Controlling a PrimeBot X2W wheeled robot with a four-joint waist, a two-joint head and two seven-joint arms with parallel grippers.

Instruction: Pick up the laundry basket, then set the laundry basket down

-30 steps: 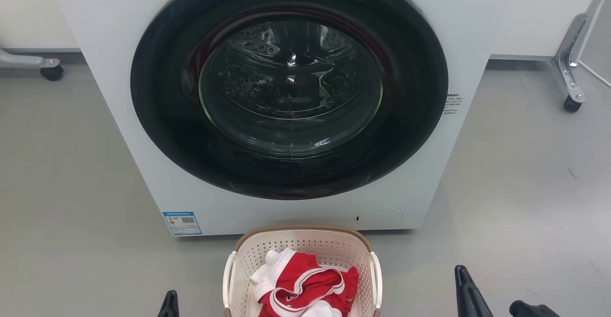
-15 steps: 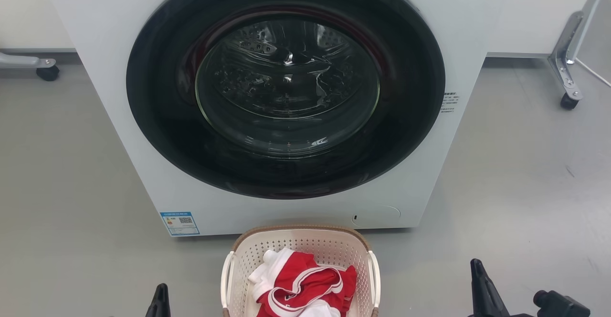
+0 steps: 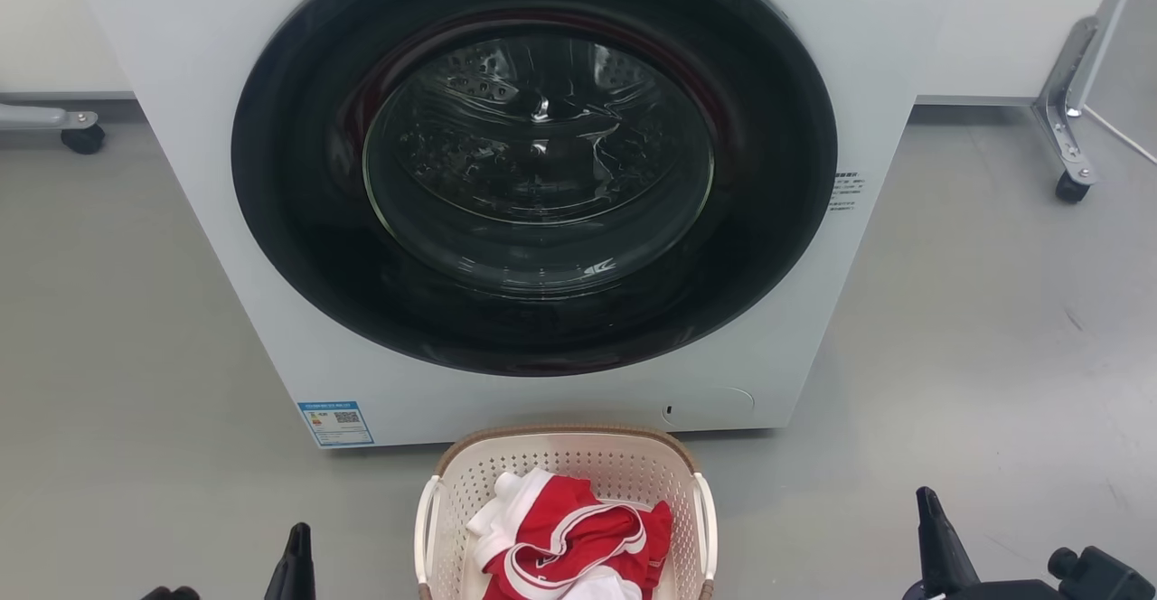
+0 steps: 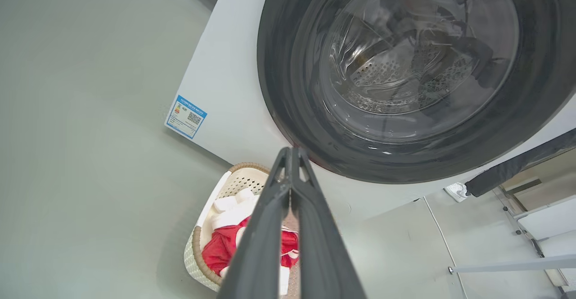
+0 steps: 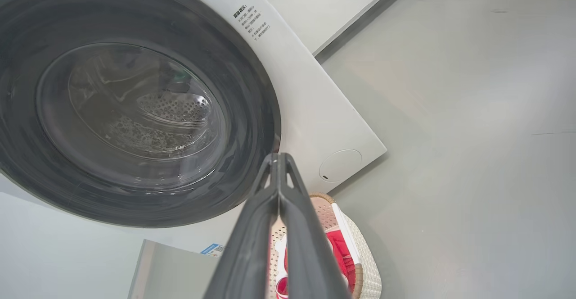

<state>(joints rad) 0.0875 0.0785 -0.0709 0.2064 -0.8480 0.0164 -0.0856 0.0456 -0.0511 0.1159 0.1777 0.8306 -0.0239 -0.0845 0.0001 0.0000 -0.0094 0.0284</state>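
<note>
Flanking the basket (image 3: 578, 463), we hold our left end effector (image 4: 291, 155) and right end effector (image 5: 279, 157) clenched on nothing, both well apart from it. It sits on the floor (image 3: 136, 356) between them, a red-and-white garment (image 3: 569, 541) heaped inside. Just beyond stands the white washer (image 3: 506, 401), its round dark door (image 3: 298, 248) closed.

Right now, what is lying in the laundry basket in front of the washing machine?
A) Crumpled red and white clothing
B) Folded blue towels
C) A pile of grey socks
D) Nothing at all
A: the head view shows a crumpled red-and-white garment lying inside the laundry basket, which stands on the floor just in front of the washing machine.
</note>
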